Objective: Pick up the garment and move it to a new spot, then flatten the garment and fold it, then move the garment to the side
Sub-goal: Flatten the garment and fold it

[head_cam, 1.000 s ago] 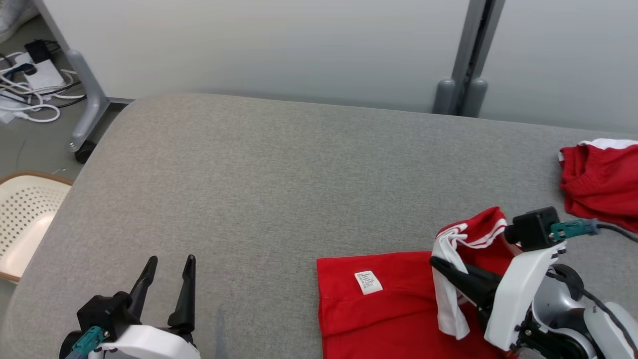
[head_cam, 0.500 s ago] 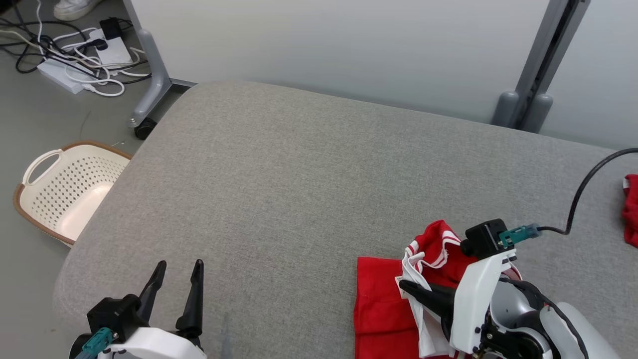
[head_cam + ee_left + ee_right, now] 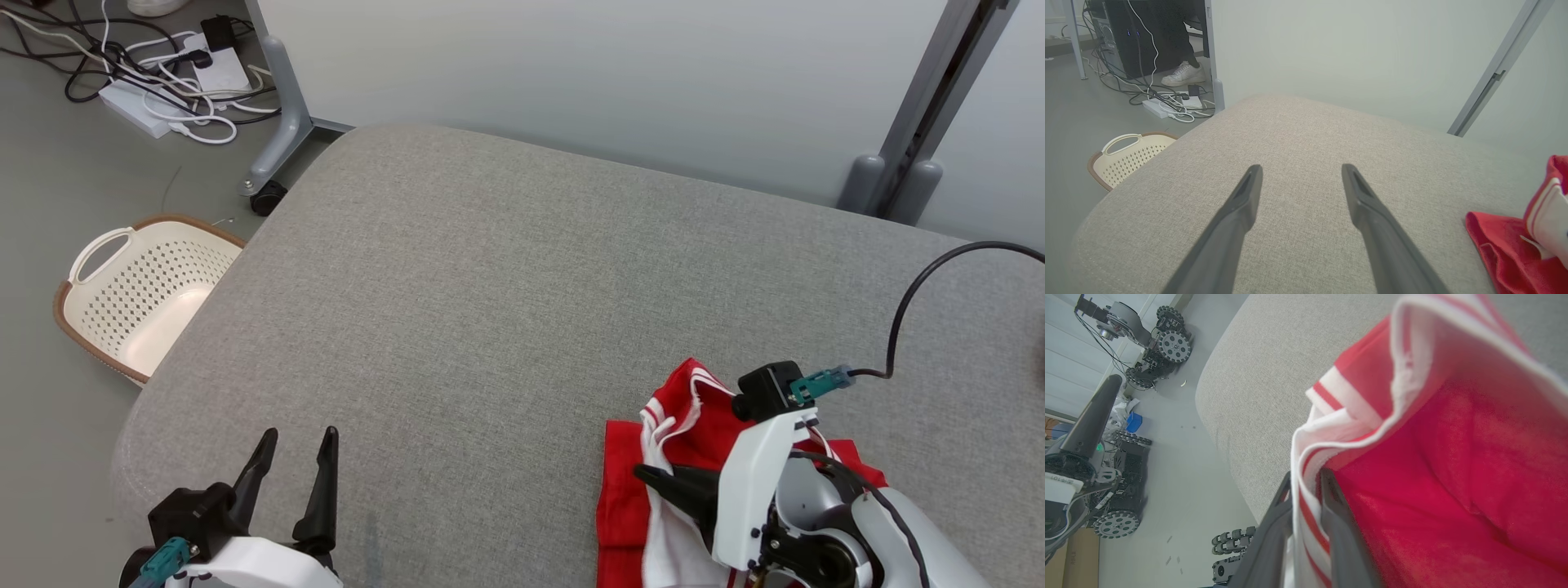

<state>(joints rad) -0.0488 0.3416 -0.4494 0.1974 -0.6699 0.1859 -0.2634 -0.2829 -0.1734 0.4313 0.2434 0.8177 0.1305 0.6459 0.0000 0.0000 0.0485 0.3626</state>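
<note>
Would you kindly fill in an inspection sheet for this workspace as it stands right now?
Surface: grey fabric-covered table, rounded corner at the left.
Job's things: red garment with white striped trim, near the table's right front edge, one part lifted.
Clutter: nothing seen.
Grippers: left gripper open, over bare table; right gripper partly open around the garment's striped band.
Cables: black cable loops from the right wrist; tangled white and black cords and a power strip on the floor.
Surroundings: cream perforated basket with brown rim on the floor, left of the table; pale wall panel behind; a person's white shoe beyond the cords.
</note>
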